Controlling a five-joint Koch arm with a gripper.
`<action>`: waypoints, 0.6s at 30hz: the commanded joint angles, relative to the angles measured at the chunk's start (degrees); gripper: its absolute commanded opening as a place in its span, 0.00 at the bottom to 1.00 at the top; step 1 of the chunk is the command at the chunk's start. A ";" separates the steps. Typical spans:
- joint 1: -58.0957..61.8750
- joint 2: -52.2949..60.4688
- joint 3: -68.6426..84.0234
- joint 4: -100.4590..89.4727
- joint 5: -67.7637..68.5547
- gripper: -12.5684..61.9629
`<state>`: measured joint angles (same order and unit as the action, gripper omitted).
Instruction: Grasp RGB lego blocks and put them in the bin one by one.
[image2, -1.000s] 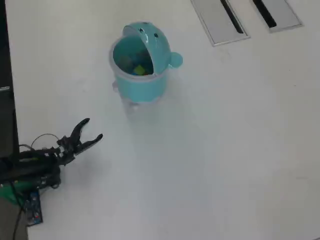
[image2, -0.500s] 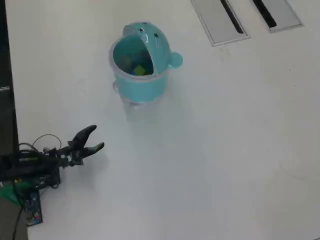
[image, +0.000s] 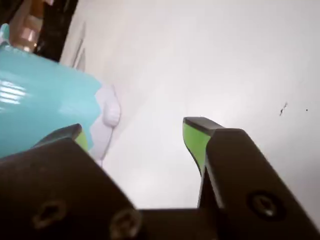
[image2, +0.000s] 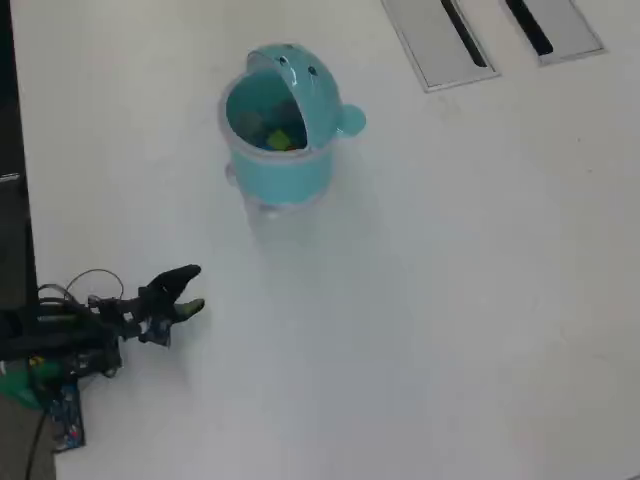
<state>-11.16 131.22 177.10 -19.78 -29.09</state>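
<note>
The round light-teal bin (image2: 285, 170) stands upright at the upper middle of the white table in the overhead view, its dotted lid (image2: 310, 85) tipped back. A yellow-green lego block (image2: 284, 139) shows inside it, among other small pieces that I cannot make out. My gripper (image2: 193, 290) hovers low at the lower left, well away from the bin, open and holding nothing. In the wrist view the gripper (image: 135, 130) shows two green-padded fingertips (image: 192, 137) spread wide over bare table. The bin (image: 45, 100) fills that view's left side.
Two grey slotted panels (image2: 440, 40) (image2: 555, 28) lie flush in the table at the top right. A dark strip (image2: 12, 200) marks the table's left edge. The arm's base with cables and a small board (image2: 62, 415) sits at the lower left.
The gripper has swung toward the bottom of the overhead view and pulled away from the bin. Its jaws are as far apart as a second ago. The bin has not moved.
</note>
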 joint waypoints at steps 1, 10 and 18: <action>0.26 4.57 4.66 0.70 4.83 0.66; 1.41 4.57 4.66 7.21 15.12 0.66; 2.99 4.57 4.66 6.77 25.22 0.66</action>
<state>-8.44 131.22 177.10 -9.58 -8.09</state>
